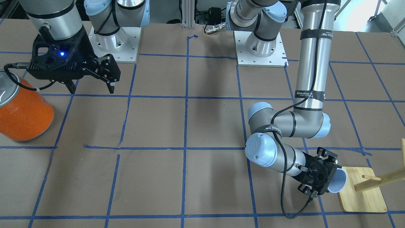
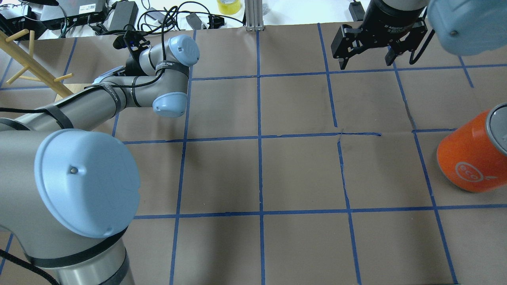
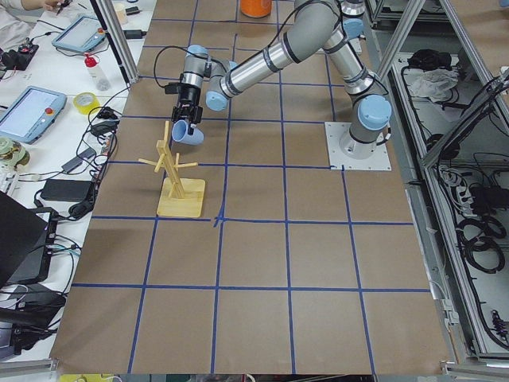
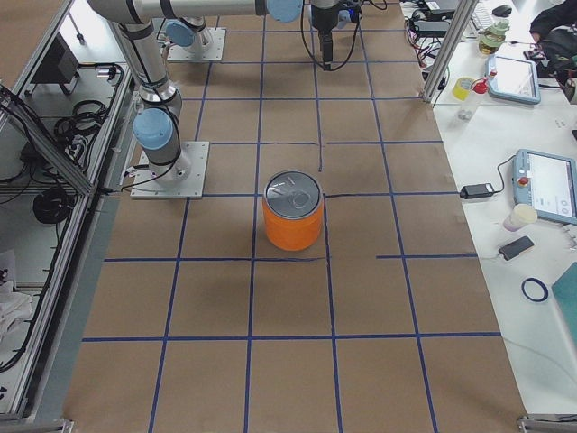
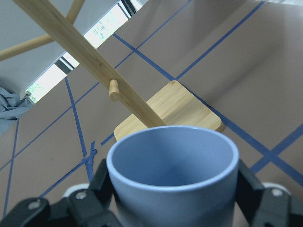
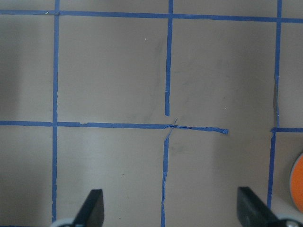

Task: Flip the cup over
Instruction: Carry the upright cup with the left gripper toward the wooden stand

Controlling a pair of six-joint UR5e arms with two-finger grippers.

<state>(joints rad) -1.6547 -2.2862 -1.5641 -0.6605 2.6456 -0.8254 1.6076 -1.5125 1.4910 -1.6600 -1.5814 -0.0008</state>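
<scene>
The cup [image 1: 338, 185] is a small pale bluish tumbler with a blue inside. My left gripper [image 1: 332, 181] is shut on it and holds it tilted in the air, mouth toward the wooden peg rack. In the left wrist view the cup [image 5: 173, 179] fills the lower frame between the two fingers [image 5: 102, 187], its open mouth facing the camera's field. It also shows in the exterior left view [image 3: 184, 134], beside the rack's post. My right gripper [image 1: 91, 90] is open and empty, hanging above the table far from the cup, fingers pointing down [image 6: 170, 213].
A wooden peg rack [image 1: 364, 193] on a square base stands right by the cup, its slanted post [image 5: 94, 61] close in front of the mouth. A large orange can [image 1: 23, 110] with a silver top stands near my right gripper [image 2: 365, 63]. Blue tape lines grid the brown table.
</scene>
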